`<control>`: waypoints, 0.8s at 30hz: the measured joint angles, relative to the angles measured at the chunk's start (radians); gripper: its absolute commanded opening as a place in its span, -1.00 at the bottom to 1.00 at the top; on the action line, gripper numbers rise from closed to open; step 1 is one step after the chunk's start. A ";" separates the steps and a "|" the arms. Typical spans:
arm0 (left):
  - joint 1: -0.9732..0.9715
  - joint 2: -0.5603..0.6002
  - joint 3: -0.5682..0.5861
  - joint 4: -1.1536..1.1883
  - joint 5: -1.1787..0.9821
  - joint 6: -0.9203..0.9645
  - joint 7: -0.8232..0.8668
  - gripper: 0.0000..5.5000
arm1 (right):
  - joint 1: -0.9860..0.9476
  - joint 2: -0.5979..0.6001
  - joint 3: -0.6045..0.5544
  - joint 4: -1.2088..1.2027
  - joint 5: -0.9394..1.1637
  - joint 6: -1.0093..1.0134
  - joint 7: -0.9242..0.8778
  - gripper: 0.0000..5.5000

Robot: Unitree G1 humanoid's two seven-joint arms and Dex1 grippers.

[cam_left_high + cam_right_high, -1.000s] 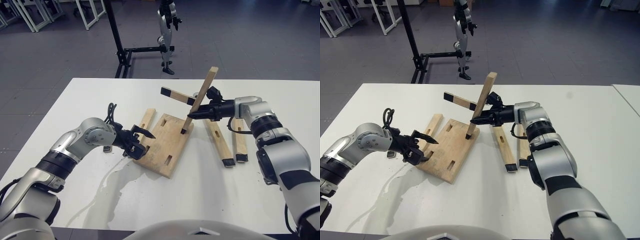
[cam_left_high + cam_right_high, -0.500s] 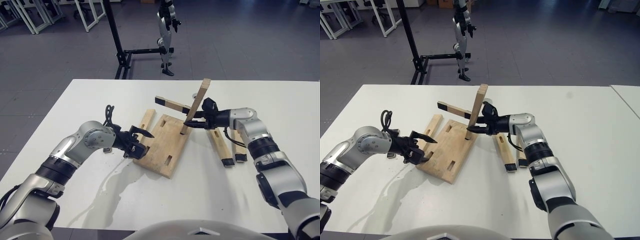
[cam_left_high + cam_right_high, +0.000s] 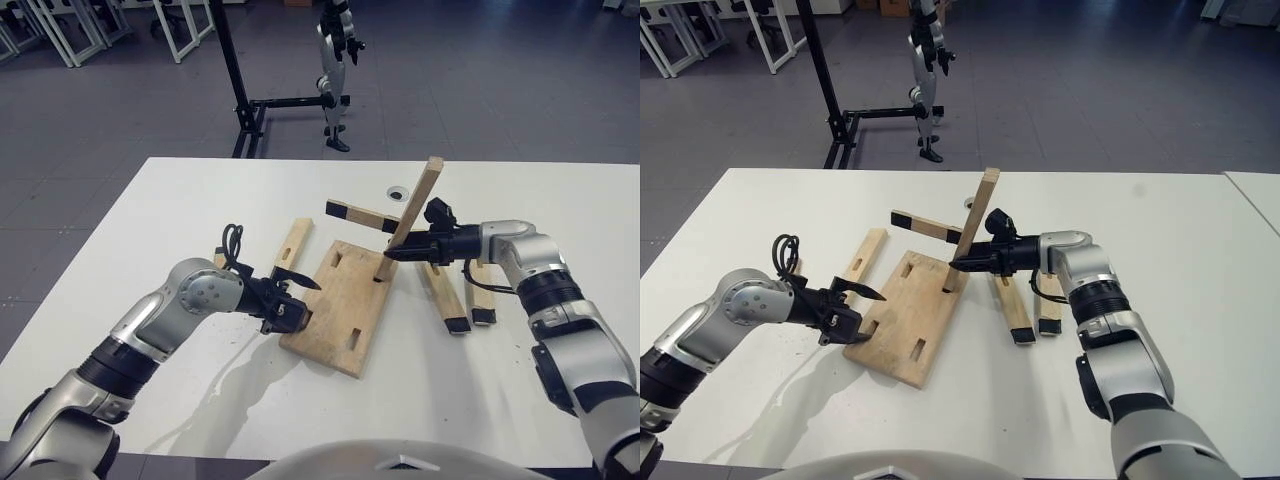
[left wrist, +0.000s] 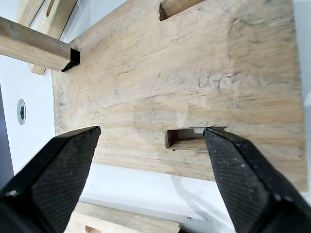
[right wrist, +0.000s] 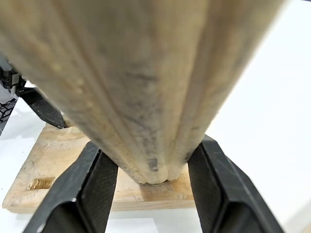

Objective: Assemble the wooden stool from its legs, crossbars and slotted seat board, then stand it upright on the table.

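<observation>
Straddling the near left edge of the seat board [image 3: 335, 300] with the left gripper [image 3: 300, 300]: fingers spread wide, one to either side of a slot [image 4: 187, 138], nothing held, contact with the wood not clear. Finds the board flat and askew around the middle of the table [image 3: 200, 190], well back from the near edge.

Clamps the leg [image 3: 415, 205] low down in the right gripper [image 3: 398, 252], fingers closed tight on it. Leans the leg toward the far right corner of the table, foot at the slot in the board's far right corner; cannot tell how deep it sits.

Risks jamming the foot in that slot if pressed down at this lean; probably needs squaring up first. Risks shoving or tipping the board as well, with nothing visibly pinning it while the left fingers stand open. Could also twist in the grip, given the low hold and the long length above it.

Counts one seat board with four slots and one leg in hand. Adds a pair of sticks [image 3: 441, 288] side by side just right of the board, a pale stick [image 3: 293, 240] along its far left edge, and a dark-tipped stick [image 3: 360, 214] behind the leg. Makes six sticks in all, with one mostly hidden behind the left arm; cannot tell legs from crossbars among the loose five.
</observation>
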 measured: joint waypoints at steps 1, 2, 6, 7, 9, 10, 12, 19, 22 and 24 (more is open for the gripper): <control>0.006 -0.001 0.003 -0.008 0.000 0.012 0.000 0.44 | -0.001 0.001 0.000 0.003 0.000 0.000 0.001 -0.27; 0.008 -0.002 0.004 -0.013 0.000 0.018 0.000 0.44 | 0.001 0.001 0.000 0.003 0.000 -0.017 0.001 -0.27; 0.018 -0.006 0.009 -0.028 0.001 0.037 0.000 0.44 | 0.053 -0.015 0.010 -0.090 -0.007 -0.069 -0.019 -0.27; 0.025 -0.011 0.013 -0.033 0.001 0.041 0.001 0.44 | 0.063 -0.021 0.016 -0.120 -0.014 -0.071 -0.026 -0.27; 0.030 -0.015 0.016 -0.039 0.001 0.052 0.002 0.44 | 0.069 -0.026 0.022 -0.134 -0.015 -0.080 -0.032 -0.27; 0.031 -0.017 0.017 -0.040 0.001 0.056 0.002 0.44 | 0.069 -0.026 0.022 -0.130 -0.015 -0.085 -0.032 -0.27; 0.034 -0.022 0.020 -0.041 0.001 0.057 0.002 0.44 | 0.060 -0.023 0.022 -0.111 -0.015 -0.091 -0.030 -0.27; 0.054 -0.064 0.015 -0.072 -0.010 0.062 0.025 0.44 | 0.039 0.014 0.030 -0.022 -0.077 0.005 -0.105 0.19; 0.076 -0.064 0.021 -0.088 -0.009 0.082 0.043 0.44 | 0.028 0.024 -0.009 -0.047 -0.074 0.055 -0.131 0.40; 0.088 -0.064 0.024 -0.102 -0.008 0.096 0.051 0.44 | 0.000 0.023 -0.041 -0.126 -0.052 0.104 -0.132 0.59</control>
